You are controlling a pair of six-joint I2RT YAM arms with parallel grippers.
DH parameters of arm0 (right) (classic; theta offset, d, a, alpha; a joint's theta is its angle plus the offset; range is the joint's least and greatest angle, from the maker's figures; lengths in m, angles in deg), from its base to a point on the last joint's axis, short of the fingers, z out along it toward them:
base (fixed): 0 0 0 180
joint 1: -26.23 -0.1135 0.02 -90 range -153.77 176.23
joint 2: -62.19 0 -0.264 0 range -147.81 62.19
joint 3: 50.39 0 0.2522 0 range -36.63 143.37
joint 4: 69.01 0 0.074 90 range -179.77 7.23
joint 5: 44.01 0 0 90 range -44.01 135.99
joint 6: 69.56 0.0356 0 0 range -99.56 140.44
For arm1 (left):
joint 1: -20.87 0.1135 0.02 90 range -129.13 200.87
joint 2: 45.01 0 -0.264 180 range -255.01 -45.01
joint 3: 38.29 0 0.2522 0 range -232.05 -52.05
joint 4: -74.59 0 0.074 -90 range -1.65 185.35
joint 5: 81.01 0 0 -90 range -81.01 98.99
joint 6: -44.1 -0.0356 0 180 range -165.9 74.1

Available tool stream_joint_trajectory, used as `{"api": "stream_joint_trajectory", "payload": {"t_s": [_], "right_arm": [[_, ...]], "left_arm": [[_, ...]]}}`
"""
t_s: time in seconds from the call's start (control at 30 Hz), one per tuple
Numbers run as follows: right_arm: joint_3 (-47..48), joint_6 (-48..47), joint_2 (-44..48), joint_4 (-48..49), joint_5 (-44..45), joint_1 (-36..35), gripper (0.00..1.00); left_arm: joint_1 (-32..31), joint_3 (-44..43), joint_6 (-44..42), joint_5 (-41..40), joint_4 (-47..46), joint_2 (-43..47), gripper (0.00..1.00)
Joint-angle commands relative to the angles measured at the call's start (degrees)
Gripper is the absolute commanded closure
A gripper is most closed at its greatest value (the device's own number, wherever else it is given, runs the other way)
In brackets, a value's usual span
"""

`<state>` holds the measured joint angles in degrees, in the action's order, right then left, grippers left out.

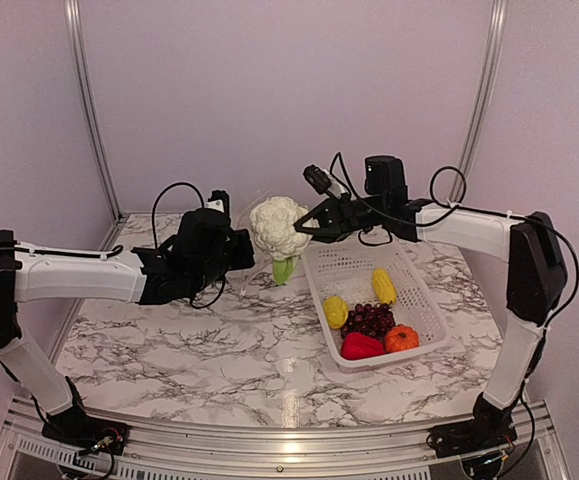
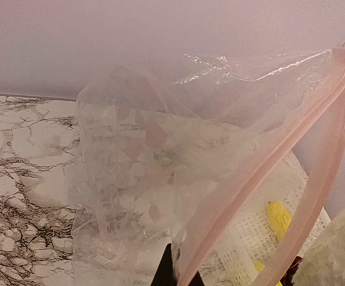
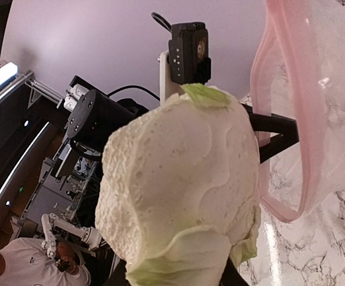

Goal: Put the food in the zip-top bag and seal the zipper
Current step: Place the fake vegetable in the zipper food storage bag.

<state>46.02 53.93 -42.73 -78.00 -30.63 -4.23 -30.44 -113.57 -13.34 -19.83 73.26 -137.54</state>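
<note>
Your left end effector point(image 1: 237, 248) is pinched shut on the zip-top bag point(image 2: 136, 179), holding it up. Your right end effector point(image 1: 307, 226) grips the cauliflower point(image 1: 277, 228) beside it. That big cauliflower could bump the zipper point(image 2: 321, 119) and drop onto the worktop point(image 1: 219, 350)

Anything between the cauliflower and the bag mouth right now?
Nothing visible. The right gripper holds the cauliflower right beside the open mouth of the bag, which the left gripper holds up. The basket sits off to the side.
</note>
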Motion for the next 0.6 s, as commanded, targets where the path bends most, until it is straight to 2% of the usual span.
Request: {"api": "stream_joint_trajectory", "payload": {"t_s": [0.0, 0.33, 0.57], "right_arm": [[-0.12, 9.47, -2.98, 7.19, 0.45, 1.33, 1.0], [-2.45, 12.82, -4.08, 6.39, 4.76, 2.27, 1.0], [-2.51, 16.48, -5.47, 7.07, 6.55, 2.68, 1.0]], "left_arm": [[0.02, 2.08, -2.72, 3.22, -5.07, 2.18, 1.0], [-0.89, 2.51, -4.78, 4.69, -8.0, 1.37, 1.0], [-2.04, -0.46, -5.21, 7.04, -8.38, -1.95, 1.0]]}}
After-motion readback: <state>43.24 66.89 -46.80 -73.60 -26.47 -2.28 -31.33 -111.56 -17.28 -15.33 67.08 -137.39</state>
